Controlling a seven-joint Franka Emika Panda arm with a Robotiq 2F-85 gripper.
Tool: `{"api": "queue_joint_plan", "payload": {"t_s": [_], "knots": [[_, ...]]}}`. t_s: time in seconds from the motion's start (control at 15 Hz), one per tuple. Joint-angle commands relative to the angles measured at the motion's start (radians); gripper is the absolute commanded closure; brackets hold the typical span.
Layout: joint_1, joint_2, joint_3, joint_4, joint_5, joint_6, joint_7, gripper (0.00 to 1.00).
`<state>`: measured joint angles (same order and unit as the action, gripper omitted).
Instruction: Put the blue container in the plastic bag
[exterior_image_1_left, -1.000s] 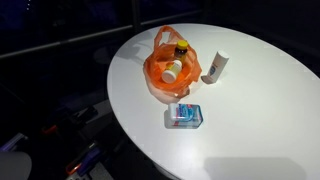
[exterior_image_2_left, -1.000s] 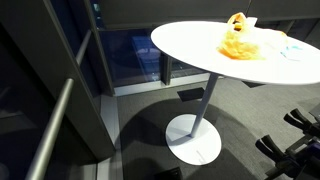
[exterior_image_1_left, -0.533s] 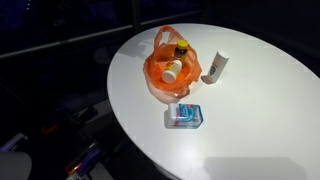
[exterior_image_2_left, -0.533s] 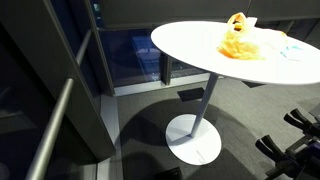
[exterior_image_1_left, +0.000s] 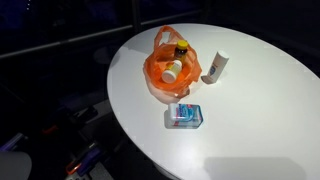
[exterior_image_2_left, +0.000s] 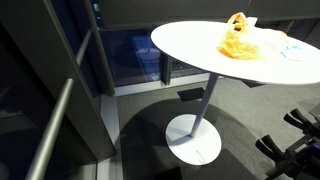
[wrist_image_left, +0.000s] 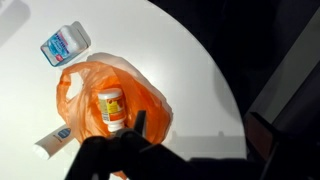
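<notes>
The blue container (exterior_image_1_left: 185, 115) is a small blue and white tub lying on the round white table (exterior_image_1_left: 250, 110), just in front of the orange plastic bag (exterior_image_1_left: 168, 72). In the wrist view the container (wrist_image_left: 65, 43) lies at the top left, apart from the bag (wrist_image_left: 95, 85). The bag is open and holds a bottle with an orange label (wrist_image_left: 111, 108). My gripper (wrist_image_left: 200, 135) shows only in the wrist view, as dark fingers spread apart high above the table beside the bag, holding nothing. It is out of view in both exterior views.
A white tube (exterior_image_1_left: 216, 67) stands next to the bag, and its end shows in the wrist view (wrist_image_left: 55, 140). The table stands on one pedestal with a round base (exterior_image_2_left: 193, 140). A railing (exterior_image_2_left: 50, 130) and dark floor surround it.
</notes>
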<state>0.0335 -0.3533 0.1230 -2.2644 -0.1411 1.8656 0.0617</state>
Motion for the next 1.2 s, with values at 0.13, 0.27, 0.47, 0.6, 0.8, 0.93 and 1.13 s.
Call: {"api": "queue_joint_plan", "payload": {"t_s": [0.13, 0.27, 0.47, 0.6, 0.8, 0.93, 1.13], "knots": [[-0.049, 0.117, -0.032, 0.058, -0.077, 0.019, 0.120, 0.00], [-0.065, 0.146, -0.054, 0.056, -0.080, 0.047, 0.155, 0.00], [-0.088, 0.184, -0.085, 0.050, -0.080, 0.115, 0.212, 0.00], [-0.104, 0.209, -0.103, 0.049, -0.082, 0.163, 0.250, 0.00], [-0.116, 0.228, -0.122, 0.045, -0.085, 0.204, 0.299, 0.00], [-0.107, 0.200, -0.125, 0.043, -0.061, 0.215, 0.282, 0.00], [-0.107, 0.212, -0.128, 0.034, -0.061, 0.216, 0.265, 0.00]]}}
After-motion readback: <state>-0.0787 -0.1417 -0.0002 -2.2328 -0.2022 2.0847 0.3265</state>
